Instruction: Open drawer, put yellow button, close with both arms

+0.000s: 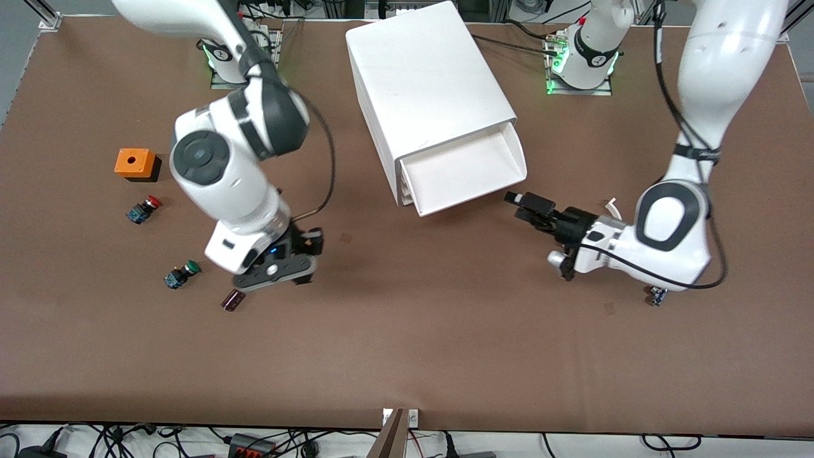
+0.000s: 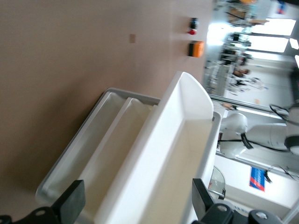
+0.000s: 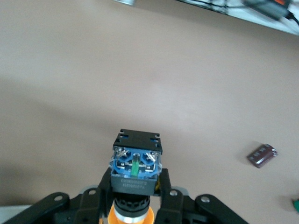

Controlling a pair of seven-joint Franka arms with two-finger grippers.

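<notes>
Open drawer (image 1: 467, 170) unobstructed above; left hand (image 1: 523, 205) beside it

Two white robot arms, each with one black gripper: the right gripper (image 1: 299, 254) and the left gripper (image 1: 528, 207). One white cabinet (image 1: 426, 95) with one drawer (image 1: 467, 172) pulled open. Three push buttons: one yellow button (image 3: 134, 186), one red-capped button (image 1: 144, 209), one green-capped button (image 1: 181, 274). One orange box (image 1: 135, 163). One small dark maroon block (image 1: 233, 299).

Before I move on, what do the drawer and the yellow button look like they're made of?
The drawer: seemingly white plastic, smooth and slightly glossy, with thin moulded walls and rounded corners. The yellow button, clamped in the right gripper: probably plastic too, with a matte black-and-blue body, small metallic screw terminals and an orange-yellow cap.
</notes>
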